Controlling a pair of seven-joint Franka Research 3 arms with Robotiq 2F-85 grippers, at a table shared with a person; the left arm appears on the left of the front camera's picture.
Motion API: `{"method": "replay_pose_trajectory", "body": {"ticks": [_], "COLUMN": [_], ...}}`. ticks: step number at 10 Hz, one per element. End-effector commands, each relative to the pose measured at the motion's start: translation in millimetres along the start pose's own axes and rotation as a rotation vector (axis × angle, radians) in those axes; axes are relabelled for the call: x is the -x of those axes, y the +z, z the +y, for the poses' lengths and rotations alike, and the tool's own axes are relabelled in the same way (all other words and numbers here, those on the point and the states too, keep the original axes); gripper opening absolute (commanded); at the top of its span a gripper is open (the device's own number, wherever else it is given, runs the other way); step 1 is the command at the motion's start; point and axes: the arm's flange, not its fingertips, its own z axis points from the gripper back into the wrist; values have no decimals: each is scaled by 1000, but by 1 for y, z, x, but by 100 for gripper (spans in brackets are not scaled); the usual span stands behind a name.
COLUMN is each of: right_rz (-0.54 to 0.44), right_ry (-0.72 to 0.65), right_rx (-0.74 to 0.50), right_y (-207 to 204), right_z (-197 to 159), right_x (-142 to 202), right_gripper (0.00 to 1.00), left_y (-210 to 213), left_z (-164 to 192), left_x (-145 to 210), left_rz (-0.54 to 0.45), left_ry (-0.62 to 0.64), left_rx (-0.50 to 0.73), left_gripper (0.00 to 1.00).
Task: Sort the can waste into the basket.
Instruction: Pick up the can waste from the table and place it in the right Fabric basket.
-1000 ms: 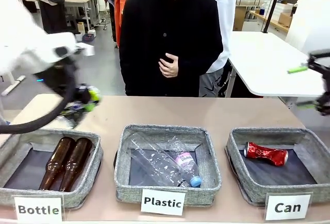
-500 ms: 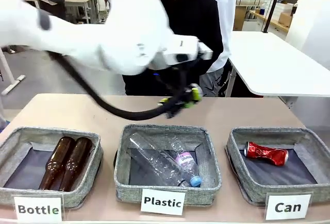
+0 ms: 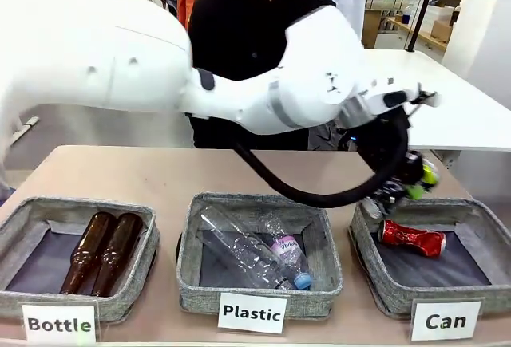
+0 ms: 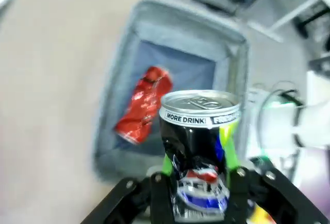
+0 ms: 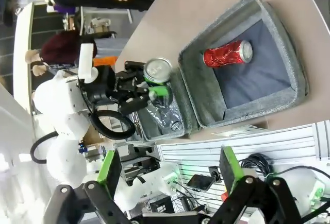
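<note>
One dark can (image 4: 198, 147) clamped in left claw (image 4: 198, 193); right claw (image 5: 167, 175) open, empty.

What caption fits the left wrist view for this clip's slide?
Left gripper grips the dark crushed can above the grey basket, where the red can lies.

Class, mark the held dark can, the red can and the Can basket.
dark can (image 4: 198, 131), left wrist view, its dented side.
red can (image 3: 411, 238), front view, its crumpled middle.
Can basket (image 3: 391, 291), front view, its near wall.
</note>
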Motion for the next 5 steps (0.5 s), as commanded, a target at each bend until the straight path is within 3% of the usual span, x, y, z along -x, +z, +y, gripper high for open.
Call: {"method": "replay_pose_trajectory", "body": {"ticks": [1, 3, 5], "right_rz": [8, 8, 28], "right_ry": [5, 5, 17], "right_rx": [-1, -1, 6], "right_y": [-4, -4, 3], "right_z": [3, 3, 0], "right_x": [3, 3, 4], "right_gripper": [100, 100, 100], "left_y": [-24, -52, -48], "left_z": [-12, -22, -20], "left_x": [-29, -22, -18], "left_rz": [16, 47, 39], "left_ry": [-37, -97, -93], "left_rx": [27, -34, -65], "left_gripper": [41, 41, 41]}}
